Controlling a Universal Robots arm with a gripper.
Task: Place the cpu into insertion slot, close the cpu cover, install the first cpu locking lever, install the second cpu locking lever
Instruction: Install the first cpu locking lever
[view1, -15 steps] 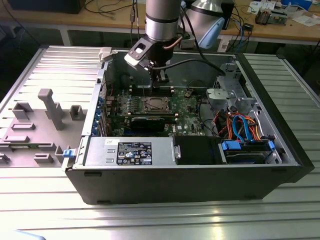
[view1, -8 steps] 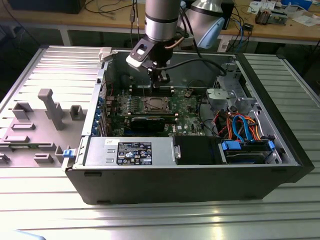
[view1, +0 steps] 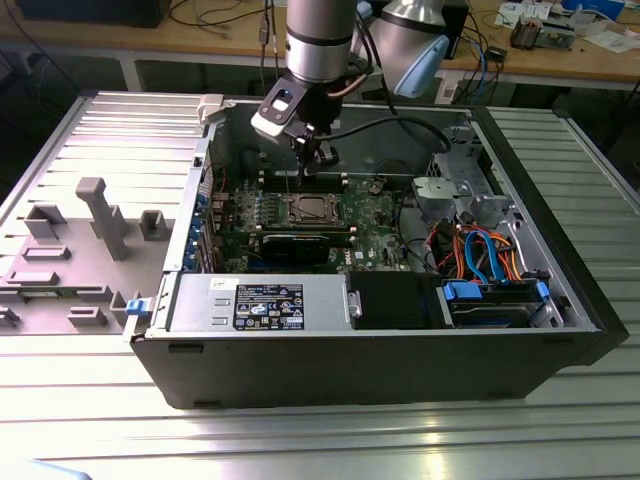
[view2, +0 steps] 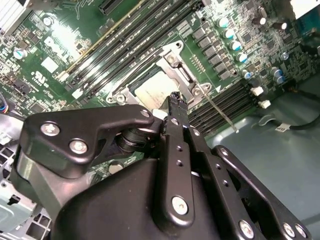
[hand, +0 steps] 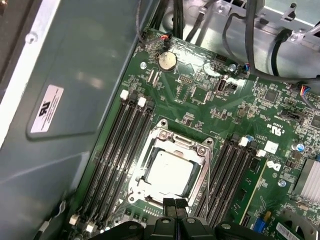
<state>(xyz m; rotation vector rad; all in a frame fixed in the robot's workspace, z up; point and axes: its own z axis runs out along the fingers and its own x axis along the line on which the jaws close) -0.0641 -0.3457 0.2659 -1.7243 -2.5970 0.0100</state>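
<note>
Gripper (hand: 175, 204) (fingertips (hand: 170, 207) together), above cpu cover (hand: 181, 142) edge, gap beneath

The arm (view1: 320, 35) hangs upright at the far middle of the scene, wrist turned downward. The gripper (view1: 322, 160) points down, its two fingers (hand: 169, 206) pressed together

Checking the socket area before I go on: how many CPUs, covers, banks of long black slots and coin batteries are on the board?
CPU: 1
cover: 1
slot banks: 2
coin battery: 1
Total: 5
</note>
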